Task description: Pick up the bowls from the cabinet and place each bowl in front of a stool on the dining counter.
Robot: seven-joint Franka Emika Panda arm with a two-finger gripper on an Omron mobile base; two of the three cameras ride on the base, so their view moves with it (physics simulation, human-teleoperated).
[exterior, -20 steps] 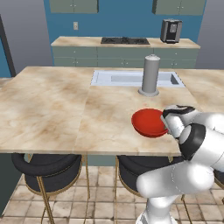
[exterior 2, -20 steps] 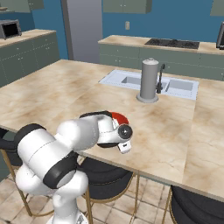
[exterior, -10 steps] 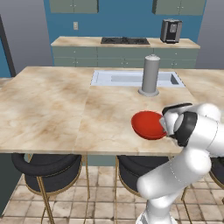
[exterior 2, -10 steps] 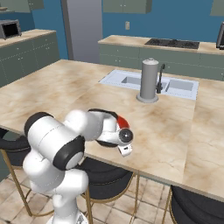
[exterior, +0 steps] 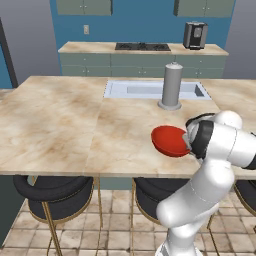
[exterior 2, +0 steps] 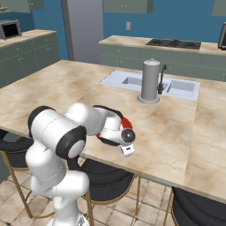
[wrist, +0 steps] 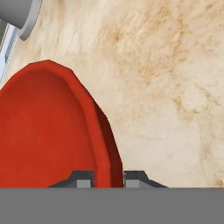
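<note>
Not much moved in that last second, honestly: the arm's elbow folded and swung round a bit, while the red bowl (exterior: 171,141) stayed put by the near edge of the dining counter (exterior: 65,125), right of its middle, above a stool (exterior: 150,195). The gripper (wrist: 109,177) was still pinched on the bowl's rim, one finger inside, one outside. I'd guess it was settling to set the bowl down, with letting go still to do.

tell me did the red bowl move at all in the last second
Barely. In the left base view the red bowl, pinched at its rim by the claw, sits at nearly the same spot below the grey paper towel holder; only the arm behind it has swung.
</note>
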